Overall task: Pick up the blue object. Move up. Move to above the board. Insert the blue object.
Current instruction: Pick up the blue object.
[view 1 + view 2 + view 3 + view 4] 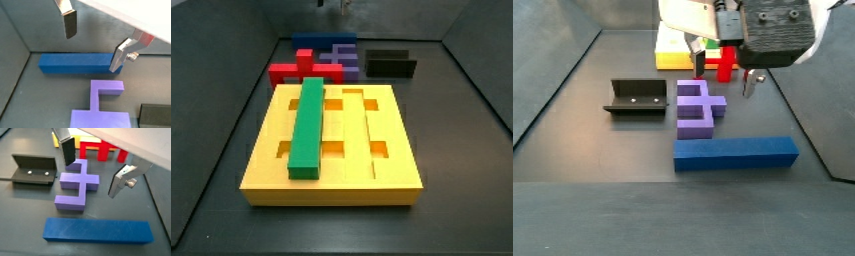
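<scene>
gripper (722, 80) clear above purple block (699, 108) (untouched)

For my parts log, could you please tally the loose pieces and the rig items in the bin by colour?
Blue: 1, the blue object
Purple: 1, stepped block
Red: 1, block
Green: 1, bar lying in the board
Yellow: 1, the board
Dark: 1, fixture
Total: 6; the gripper hangs above, holding nothing.

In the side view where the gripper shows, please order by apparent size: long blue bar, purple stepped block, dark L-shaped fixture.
1. Long blue bar, nearest the camera.
2. Purple stepped block.
3. Dark L-shaped fixture, a near tie.
Gripper hangs open above.
</scene>
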